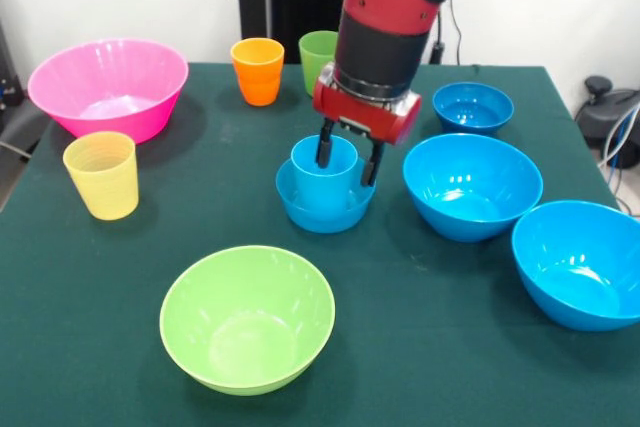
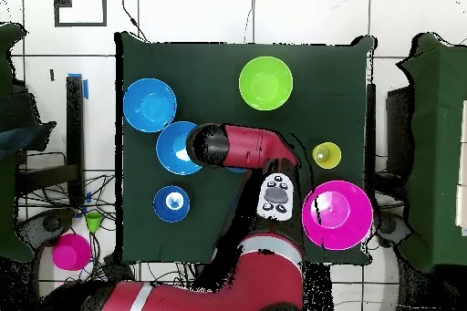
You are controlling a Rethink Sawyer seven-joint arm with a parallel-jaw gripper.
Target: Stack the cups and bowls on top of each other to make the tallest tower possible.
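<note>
The light blue cup [image 1: 324, 169] stands upright, mouth up, long axis vertical, inside a small blue bowl [image 1: 324, 205] near the middle of the counter [image 1: 430, 347]. The gripper [image 1: 347, 159] comes straight down from above, its two black fingers [image 1: 326, 144] pointing down on either side of the cup's rim; they look spread beside the walls rather than pressed in, so the cup seems released, though contact is hard to judge. The red and black arm [image 1: 385, 7] hangs nearly vertical over the cup in the front view; in the overhead view it reaches across the counter and hides the cup.

In the front view, the orange cup [image 1: 257, 70] and green cup [image 1: 318, 59] stand upright side by side behind, the green one partly hidden by the arm. The yellow cup [image 1: 101, 174] is upright just in front of the pink bowl [image 1: 108, 87]. The lime bowl [image 1: 247, 318] sits nearest the camera. Two large blue bowls [image 1: 472, 185] lie to the right, close together, with another small blue bowl [image 1: 472, 107] behind them. All bowls face up.
</note>
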